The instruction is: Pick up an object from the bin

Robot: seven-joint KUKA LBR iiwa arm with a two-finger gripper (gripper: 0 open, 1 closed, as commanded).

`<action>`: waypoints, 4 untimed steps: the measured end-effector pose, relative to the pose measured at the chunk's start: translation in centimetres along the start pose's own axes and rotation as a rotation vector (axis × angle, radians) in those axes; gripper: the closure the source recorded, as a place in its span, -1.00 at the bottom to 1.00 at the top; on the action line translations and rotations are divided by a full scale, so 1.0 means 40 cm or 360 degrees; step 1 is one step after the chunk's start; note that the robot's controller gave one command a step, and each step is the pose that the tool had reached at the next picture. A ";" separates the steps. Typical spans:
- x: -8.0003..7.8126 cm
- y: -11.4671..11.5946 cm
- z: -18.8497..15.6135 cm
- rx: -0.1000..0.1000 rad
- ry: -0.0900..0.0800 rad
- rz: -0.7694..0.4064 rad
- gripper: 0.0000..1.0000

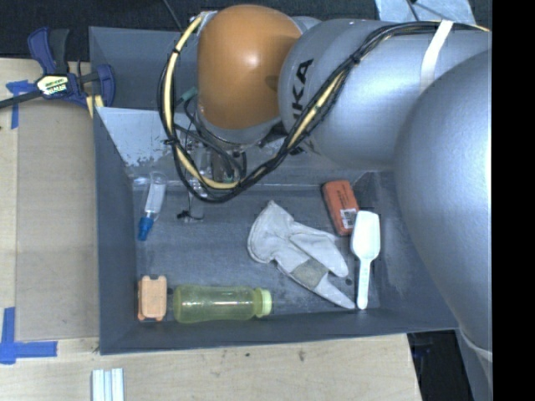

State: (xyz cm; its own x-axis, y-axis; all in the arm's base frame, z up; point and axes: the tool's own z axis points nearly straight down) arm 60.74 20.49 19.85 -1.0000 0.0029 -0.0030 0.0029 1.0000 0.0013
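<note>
— Which one is it going for?

— I'm not seeing anything in its grip. The gripper (211, 175) is hanging low over the back-left part of the bin (113, 249). The nearest thing is that small clear tube with a blue tip (151, 208), which is lying just to the gripper's left, near the wall. The 2 don't seem to be touching.

— Clenched or spread?

— I can't tell. The orange cover (242, 65) and the cable loops (173, 90) are hiding the working end.

— So what step are we watching?

— I'm reading it as the approach, with nothing picked yet. If the tube is the target, the next move is calling for a shift to the left and a careful descent, because the wall is crowding it.

— And farther out?

— A crumpled white glove (288, 242) is lying mid-bin, with a white plastic spoon (365, 253) just right of it. An orange-red box (340, 205) is sitting beside the spoon's bowl. A yellow-green bottle with a pale yellow-green cap (213, 303) is lying along the front wall.

— Any writing?

— I'm making out "KA" on the grey arm (393, 82), probably the tail of the maker's name. The box is carrying a pale label, but I'm not managing to read it.
</note>
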 end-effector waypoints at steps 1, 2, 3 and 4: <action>0.000 0.000 0.000 0.0000 0.0000 0.0000 -1.00; 0.010 -0.016 0.118 -0.0003 -0.0007 0.0099 -1.00; -0.001 -0.051 0.282 -0.0001 -0.0005 0.0084 -1.00; 0.001 -0.131 0.297 0.0003 0.0011 0.0151 -1.00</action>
State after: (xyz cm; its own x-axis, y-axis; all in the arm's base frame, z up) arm 60.71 15.27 7.95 -0.9952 0.0974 0.0043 0.0974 0.9952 -0.0007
